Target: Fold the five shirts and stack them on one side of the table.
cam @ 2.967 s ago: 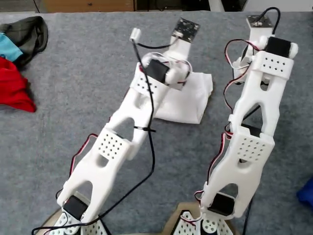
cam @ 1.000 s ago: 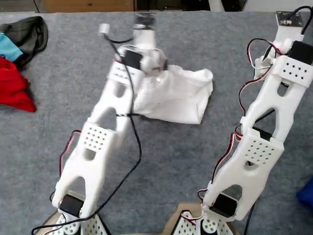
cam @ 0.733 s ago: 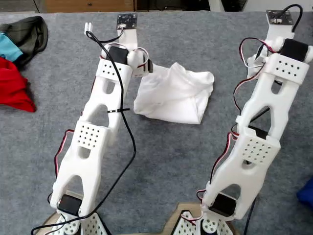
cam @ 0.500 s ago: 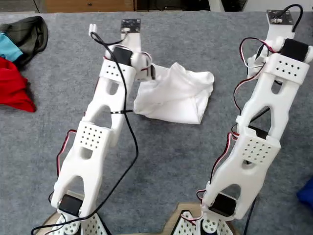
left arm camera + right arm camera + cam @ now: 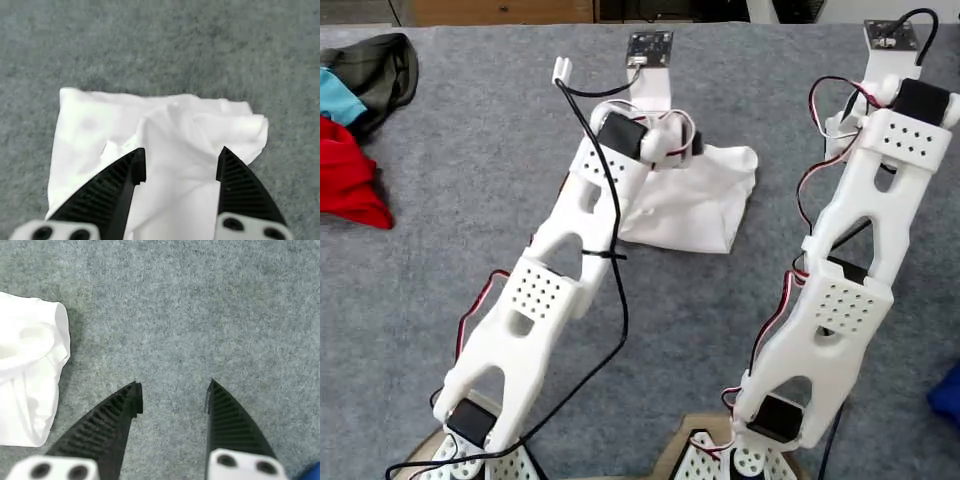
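1. Over at the far left edge of the grey felt-covered table (image 5: 470, 200) sits a heap of loose clothes. A crumpled red shirt (image 5: 350, 185), a teal shirt (image 5: 338, 98) and a dark, nearly black shirt (image 5: 380, 65) all touch one another, and none is folded.
2. Next along, the white plastic left arm (image 5: 550, 290) stretches out across the felt. Its black-fingered left gripper (image 5: 182, 152) hangs over the pale garment in the middle, jaws spread apart with nothing between them. Whether the tips touch the cloth I cannot tell.
3. Under it, near the middle of the table, lies the white cotton shirt (image 5: 705, 205). It is part-folded into a rough rectangle, with a puffy loose flap bunched on top and one corner rumpled.
4. To its right, the right gripper (image 5: 172, 385) is likewise spread and empty, above bare felt just beside the white cotton shirt's edge.
5. At the far right edge a scrap of bright blue cloth (image 5: 948, 395) pokes into view, probably another shirt.
6. To my eye the first garment is mid-fold and no stack exists yet. The next move likely calls for the left gripper to pinch that raised flap and lay it flat across the bundle. After that the bundle can be carried to one side.
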### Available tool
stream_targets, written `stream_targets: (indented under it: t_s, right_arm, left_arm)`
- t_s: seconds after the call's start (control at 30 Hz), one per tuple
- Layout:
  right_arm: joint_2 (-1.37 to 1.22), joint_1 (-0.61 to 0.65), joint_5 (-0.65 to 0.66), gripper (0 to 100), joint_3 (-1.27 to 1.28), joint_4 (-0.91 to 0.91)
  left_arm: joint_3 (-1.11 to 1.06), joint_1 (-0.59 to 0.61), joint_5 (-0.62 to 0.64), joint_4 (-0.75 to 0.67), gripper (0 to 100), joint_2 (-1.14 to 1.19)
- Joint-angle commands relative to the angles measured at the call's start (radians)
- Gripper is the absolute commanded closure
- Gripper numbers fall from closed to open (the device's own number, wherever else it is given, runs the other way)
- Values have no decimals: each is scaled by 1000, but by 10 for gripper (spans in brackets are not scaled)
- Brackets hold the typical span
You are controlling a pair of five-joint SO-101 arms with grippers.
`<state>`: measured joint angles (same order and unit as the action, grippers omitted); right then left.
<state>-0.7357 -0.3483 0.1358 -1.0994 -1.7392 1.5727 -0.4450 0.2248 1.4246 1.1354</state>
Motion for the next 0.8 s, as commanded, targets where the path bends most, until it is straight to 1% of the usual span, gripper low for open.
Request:
stream_targets:
  t_s: [0.0, 0.07, 0.17, 0.33, 0.37, 0.5, 0.57, 0.7, 0.77]
  right_arm:
    - [7, 13, 9, 774, -1, 3]
    - [7, 13, 9, 774, 2, 6]
    - [7, 13, 9, 774, 2, 6]
    - [7, 10, 9, 774, 1, 8]
    - [7, 10, 9, 774, 1, 8]
    - [7, 10, 9, 774, 2, 8]
    - [7, 10, 9, 774, 2, 9]
    - [5, 8, 9, 774, 4, 15]
    - [5, 8, 9, 774, 4, 15]
  left_arm:
    - [-21, 3, 9, -155, 761, -12]
    - [-52, 5, 6, -238, 762, 31]
    - [-55, 5, 5, -299, 762, 79]
    - [-60, 5, 9, -304, 768, 114]
    - [-61, 5, 9, -304, 790, 114]
    - [-55, -2, 6, -304, 927, 113]
    - [-55, -6, 5, -304, 976, 113]
    - [-55, -9, 6, -298, 981, 113]
    - [-37, -14, 6, -267, 981, 111]
